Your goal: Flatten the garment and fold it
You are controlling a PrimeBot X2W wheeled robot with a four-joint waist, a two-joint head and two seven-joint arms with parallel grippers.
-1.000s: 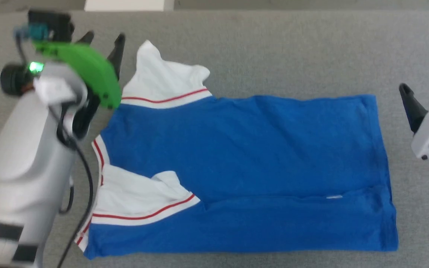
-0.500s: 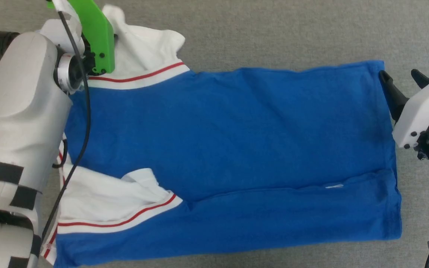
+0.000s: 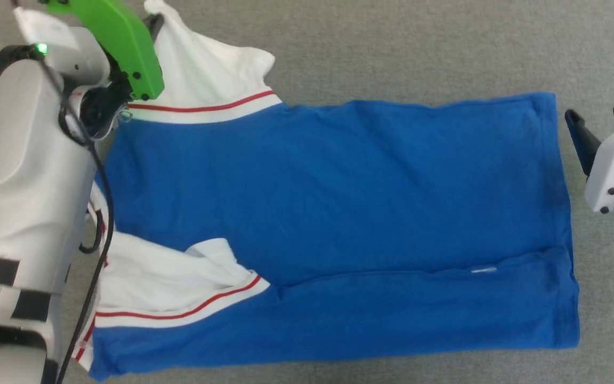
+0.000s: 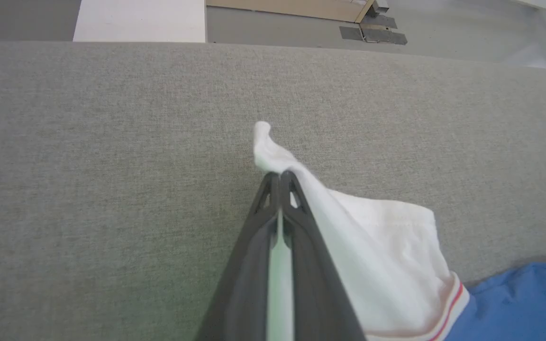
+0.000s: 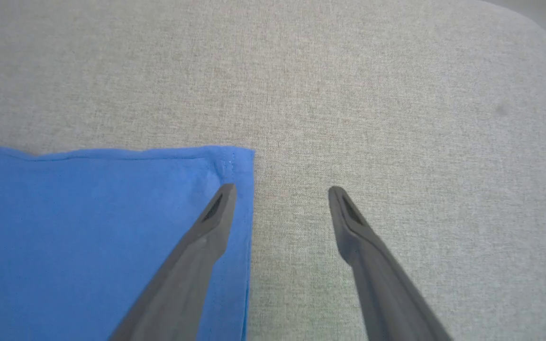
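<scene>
The garment (image 3: 339, 213), a royal-blue T-shirt with white sleeves and red-striped trim, lies spread on the grey padded table (image 3: 392, 48), its bottom hem to the right. My left gripper (image 4: 280, 177) is shut on the tip of the far white sleeve (image 4: 372, 246), whose end pokes out past the fingertips. In the head view that sleeve (image 3: 205, 80) stretches up to the left gripper (image 3: 152, 24), under its green bracket. My right gripper (image 5: 282, 190) stands open at the far hem corner (image 5: 225, 161), one finger over the blue cloth and one over bare table. The near sleeve (image 3: 168, 282) lies folded in on the body.
The table's far edge (image 4: 301, 45) runs across the top of the left wrist view, with floor, a white panel (image 4: 140, 21) and a wooden board (image 4: 292, 7) beyond. A rounded table corner (image 5: 538, 33) lies past my right gripper. My pale left forearm (image 3: 24, 186) covers the garment's collar end.
My left gripper has closed on the far sleeve's tip; it was open beside the sleeve a second ago. The head camera has shifted. The right gripper stays open by the hem corner.
</scene>
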